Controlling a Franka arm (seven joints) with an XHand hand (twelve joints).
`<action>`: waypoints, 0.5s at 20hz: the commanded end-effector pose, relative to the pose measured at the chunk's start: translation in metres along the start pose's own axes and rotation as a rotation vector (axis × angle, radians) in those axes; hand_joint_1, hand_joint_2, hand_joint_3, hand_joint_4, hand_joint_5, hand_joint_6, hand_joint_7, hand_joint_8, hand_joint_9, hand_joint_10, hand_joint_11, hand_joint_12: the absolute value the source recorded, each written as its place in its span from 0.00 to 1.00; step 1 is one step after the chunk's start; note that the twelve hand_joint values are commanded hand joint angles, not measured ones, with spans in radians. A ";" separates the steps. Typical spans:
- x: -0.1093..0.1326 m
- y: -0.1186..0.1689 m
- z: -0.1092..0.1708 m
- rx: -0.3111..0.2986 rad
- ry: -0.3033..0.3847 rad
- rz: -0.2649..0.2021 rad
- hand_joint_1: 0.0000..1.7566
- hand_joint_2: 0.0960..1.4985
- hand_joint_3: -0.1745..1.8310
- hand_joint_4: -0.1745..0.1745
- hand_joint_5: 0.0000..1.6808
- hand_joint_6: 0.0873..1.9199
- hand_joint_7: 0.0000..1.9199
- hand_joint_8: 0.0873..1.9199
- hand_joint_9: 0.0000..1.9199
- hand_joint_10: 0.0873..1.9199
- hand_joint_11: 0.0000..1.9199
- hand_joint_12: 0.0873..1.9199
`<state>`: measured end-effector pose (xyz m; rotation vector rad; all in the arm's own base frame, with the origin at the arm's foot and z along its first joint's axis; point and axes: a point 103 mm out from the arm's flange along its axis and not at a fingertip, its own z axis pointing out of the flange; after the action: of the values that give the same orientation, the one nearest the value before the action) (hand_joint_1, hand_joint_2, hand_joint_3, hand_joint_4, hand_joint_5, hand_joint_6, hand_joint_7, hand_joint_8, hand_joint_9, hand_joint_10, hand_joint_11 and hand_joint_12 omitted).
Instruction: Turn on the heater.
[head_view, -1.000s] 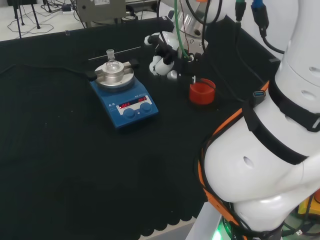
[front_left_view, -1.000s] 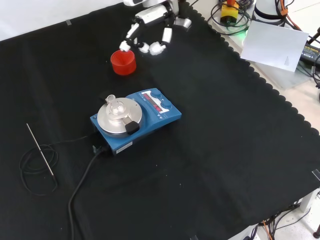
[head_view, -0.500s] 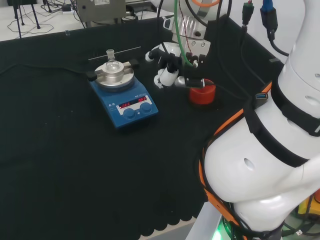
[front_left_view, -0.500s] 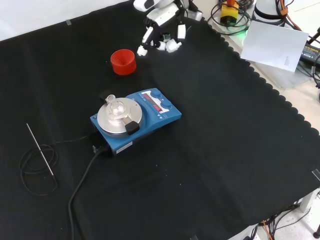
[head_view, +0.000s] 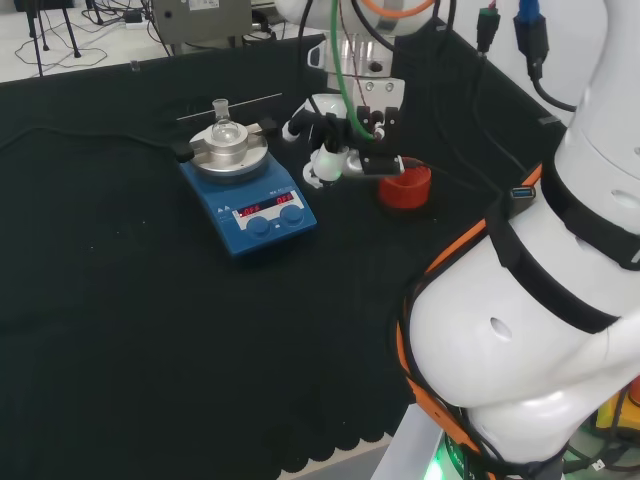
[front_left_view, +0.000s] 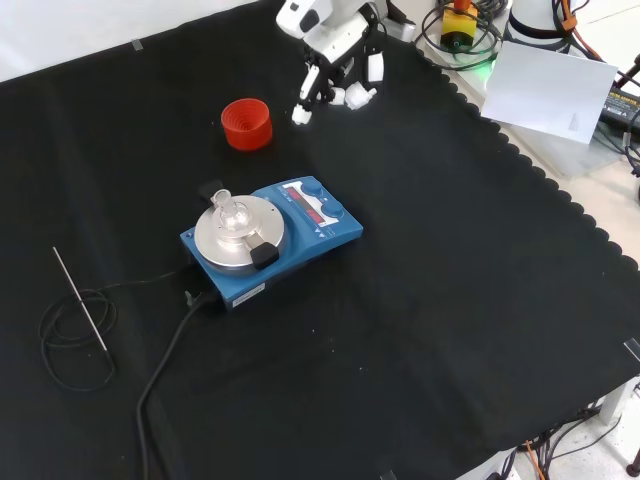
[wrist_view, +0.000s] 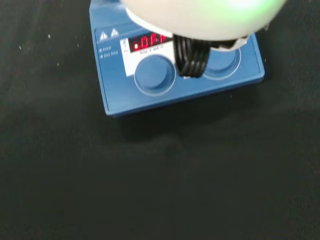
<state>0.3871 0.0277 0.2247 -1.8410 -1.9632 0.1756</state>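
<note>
The heater is a blue hotplate with a round metal top, a red lit display and two blue knobs. A small clear glass flask stands on its plate. In the head view my hand hovers just right of the heater, between it and a red ribbed ring. Its fingers hang relaxed and hold nothing. In the front view the hand is above and behind the heater, apart from it. The wrist view looks down on the heater's front panel with the display and both knobs.
The red ribbed ring stands on the cloth left of the hand in the front view. A thin metal probe with a coiled cable lies at the left. The heater's power cable runs toward the front edge.
The hand has moved off the red ring: downward in the head view, rightward and slightly lower in the front view. The heater and flask have not moved.
</note>
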 end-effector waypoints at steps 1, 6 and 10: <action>0.017 0.006 0.015 0.198 -0.072 0.023 0.82 0.41 0.59 0.35 0.27 0.00 0.89 0.85 0.95 0.87 0.96 0.92; 0.021 0.013 0.026 0.316 -0.113 0.043 0.83 0.40 0.61 0.37 0.25 0.00 0.90 0.85 0.95 0.87 0.96 0.93; 0.025 0.017 0.034 0.374 -0.144 0.058 0.83 0.40 0.62 0.38 0.23 0.00 0.90 0.85 0.95 0.87 0.96 0.93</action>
<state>0.3938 0.0488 0.2042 -1.7279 -1.8613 0.4838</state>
